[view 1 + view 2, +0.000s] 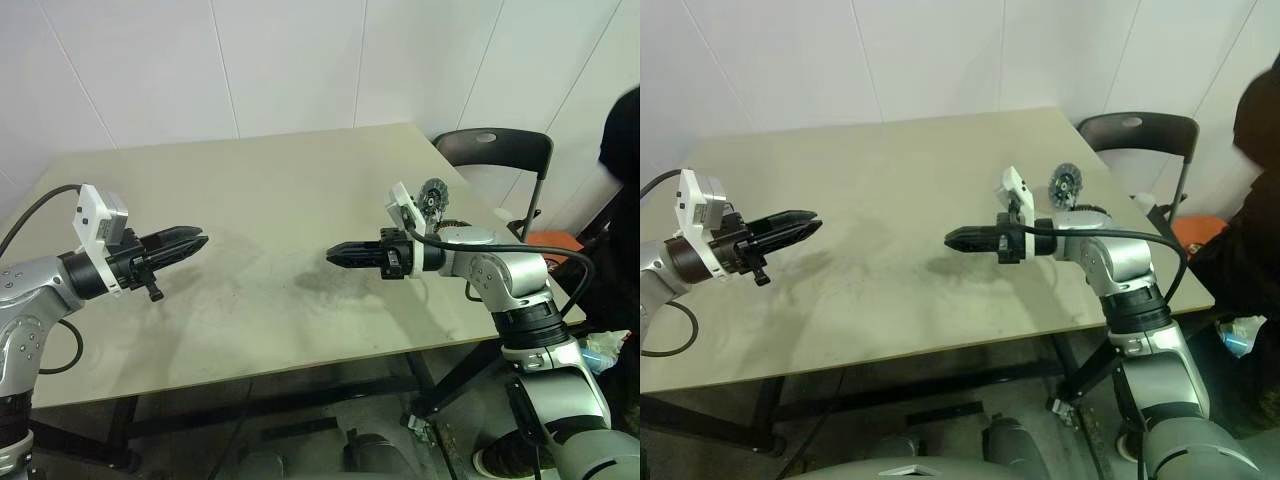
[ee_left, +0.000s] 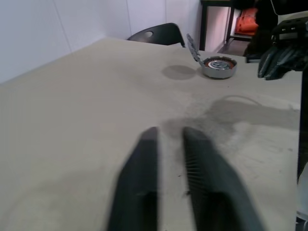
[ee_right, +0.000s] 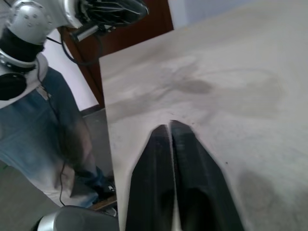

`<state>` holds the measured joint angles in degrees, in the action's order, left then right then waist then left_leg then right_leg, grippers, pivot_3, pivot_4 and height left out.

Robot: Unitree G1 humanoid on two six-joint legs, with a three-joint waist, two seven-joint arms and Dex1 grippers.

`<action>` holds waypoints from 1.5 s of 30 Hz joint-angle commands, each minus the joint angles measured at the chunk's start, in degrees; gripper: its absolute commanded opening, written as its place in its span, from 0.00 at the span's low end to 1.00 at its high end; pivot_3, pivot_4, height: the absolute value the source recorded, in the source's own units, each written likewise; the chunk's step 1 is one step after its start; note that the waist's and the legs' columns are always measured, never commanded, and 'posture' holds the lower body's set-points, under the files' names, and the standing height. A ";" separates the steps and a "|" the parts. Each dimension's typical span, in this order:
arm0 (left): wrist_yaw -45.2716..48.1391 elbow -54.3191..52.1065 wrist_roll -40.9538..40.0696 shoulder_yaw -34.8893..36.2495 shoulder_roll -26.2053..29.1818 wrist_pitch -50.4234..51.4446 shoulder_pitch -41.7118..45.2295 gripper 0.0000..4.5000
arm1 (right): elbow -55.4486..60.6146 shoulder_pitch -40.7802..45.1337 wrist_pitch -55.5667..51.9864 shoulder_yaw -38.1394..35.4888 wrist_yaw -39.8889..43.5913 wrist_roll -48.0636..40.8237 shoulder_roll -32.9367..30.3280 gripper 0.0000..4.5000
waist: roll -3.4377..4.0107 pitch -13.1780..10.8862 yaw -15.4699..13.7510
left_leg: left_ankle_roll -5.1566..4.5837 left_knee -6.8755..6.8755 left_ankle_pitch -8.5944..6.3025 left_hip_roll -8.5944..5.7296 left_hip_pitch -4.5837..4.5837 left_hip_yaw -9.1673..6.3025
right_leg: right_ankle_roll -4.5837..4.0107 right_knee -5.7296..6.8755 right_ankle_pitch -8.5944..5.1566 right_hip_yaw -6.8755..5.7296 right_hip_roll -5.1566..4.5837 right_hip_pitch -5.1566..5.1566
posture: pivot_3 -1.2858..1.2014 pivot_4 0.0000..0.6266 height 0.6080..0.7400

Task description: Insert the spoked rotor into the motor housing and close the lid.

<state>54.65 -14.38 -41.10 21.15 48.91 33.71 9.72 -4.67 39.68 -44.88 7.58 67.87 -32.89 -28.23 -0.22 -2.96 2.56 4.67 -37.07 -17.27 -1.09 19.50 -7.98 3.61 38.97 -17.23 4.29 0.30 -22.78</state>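
White wall panels back the beige table (image 1: 260, 180) as the left claw (image 1: 200, 240) and right claw (image 1: 332, 255) hover level, tip-to-tip, both empty, the left slightly open and the right pinched shut, motor housing (image 2: 219, 67) with its raised lid (image 2: 191, 47) near the far right edge.

Silver-grey jointed arms, black jaws, white wrist camera blocks, black cables
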 commanded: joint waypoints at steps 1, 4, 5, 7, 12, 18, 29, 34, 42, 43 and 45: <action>0.03 -2.08 -0.96 1.69 0.97 0.27 0.11 0.01 | 1.17 0.69 1.74 -1.19 -0.27 0.31 -0.45 0.00 | 0.00 0.00 -0.02 | 0.00 0.00 0.00 0.00 0.00 0.00 | 0.00 0.00 0.00 0.00 -0.01 0.00 | 0.52 0.00 1.00; -2.55 -2.06 -0.03 1.10 1.19 2.13 0.43 0.01 | -1.29 1.41 5.98 -0.41 -3.50 4.31 0.52 0.00 | 0.00 0.00 -0.01 | 0.00 -0.01 0.00 0.00 0.00 0.00 | 0.00 0.00 0.00 0.00 -0.01 0.00 | 0.52 0.00 1.00; -2.14 -1.68 -0.99 0.92 1.59 3.66 0.53 0.01 | -1.79 1.51 7.92 0.15 -3.87 5.79 0.53 0.00 | 0.00 0.00 -0.02 | 0.00 -0.01 0.00 0.00 0.00 -0.01 | 0.00 0.00 0.00 0.00 0.00 0.00 | 0.52 0.00 1.00; -1.03 -1.31 -3.58 1.78 1.43 5.10 0.98 0.09 | -3.05 1.87 10.37 0.46 -4.77 7.69 0.70 0.00 | 0.01 0.00 0.00 | 0.00 -0.01 0.00 -0.01 -0.01 0.00 | 0.00 0.00 0.00 0.00 0.01 0.00 | 0.52 0.00 1.00; -0.90 -1.01 -2.45 1.14 1.51 4.46 0.74 0.42 | -4.16 2.77 6.28 0.30 -3.18 6.03 0.92 0.13 | 0.01 -0.01 0.00 | 0.00 0.01 0.00 0.00 0.01 0.01 | 0.00 0.00 0.00 0.01 0.00 -0.01 | 0.52 0.00 1.00; -0.95 -1.64 -3.14 1.19 1.58 5.11 0.68 0.86 | -3.07 2.78 4.63 0.24 -2.15 5.47 0.88 0.57 | 0.01 -0.01 -0.01 | 0.00 -0.01 0.00 0.00 0.00 0.00 | 0.00 0.00 0.00 0.01 0.00 0.00 | 0.52 0.00 1.00; 1.10 -2.38 -1.47 1.38 1.46 2.63 -1.54 0.96 | -2.47 2.08 5.75 -0.18 -1.03 5.58 0.85 0.90 | 0.03 -0.03 0.01 | 0.00 0.00 0.00 -0.01 0.00 0.00 | 0.00 0.00 0.00 0.01 0.00 -0.01 | 0.52 0.00 1.00; 0.58 -3.04 -2.29 1.53 1.37 3.65 -1.30 0.67 | -0.43 1.06 4.35 0.20 0.45 4.43 0.21 0.56 | 0.02 -0.07 -0.03 | 0.00 0.02 0.00 0.01 0.02 -0.01 | 0.00 -0.01 0.00 0.01 -0.02 -0.02 | 0.52 0.00 1.00; 0.88 -2.90 -2.63 1.37 2.36 4.34 -1.50 0.07 | 0.35 0.94 2.61 0.90 1.58 3.66 -0.10 0.00 | 0.03 -0.08 0.03 | 0.00 0.02 0.00 0.00 0.01 0.00 | 0.00 -0.01 0.00 0.01 -0.01 -0.01 | 0.52 0.00 1.00; 0.84 -2.90 -2.65 1.39 2.39 4.35 -1.47 0.01 | 0.46 0.92 2.48 0.97 1.75 3.63 -0.10 0.00 | 0.03 -0.09 0.03 | 0.00 0.02 0.00 0.00 0.01 0.01 | 0.00 -0.01 0.00 0.01 -0.01 -0.02 | 0.52 0.00 1.00; -0.09 -2.60 -1.64 0.73 2.58 4.39 -1.20 0.01 | -0.14 1.20 3.31 1.52 0.70 4.97 0.31 0.00 | 0.03 -0.09 0.01 | 0.00 0.02 0.00 0.00 0.01 0.01 | 0.00 -0.01 0.00 0.01 -0.01 -0.02 | 0.52 0.00 1.00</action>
<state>55.03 -15.93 -43.10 21.16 50.55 38.32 7.41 -6.53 39.85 -42.33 8.89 68.96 -28.19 -28.07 -0.19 -3.05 2.57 4.67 -37.05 -17.27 -1.09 19.50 -7.98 3.61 38.96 -17.23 4.30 0.29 -22.79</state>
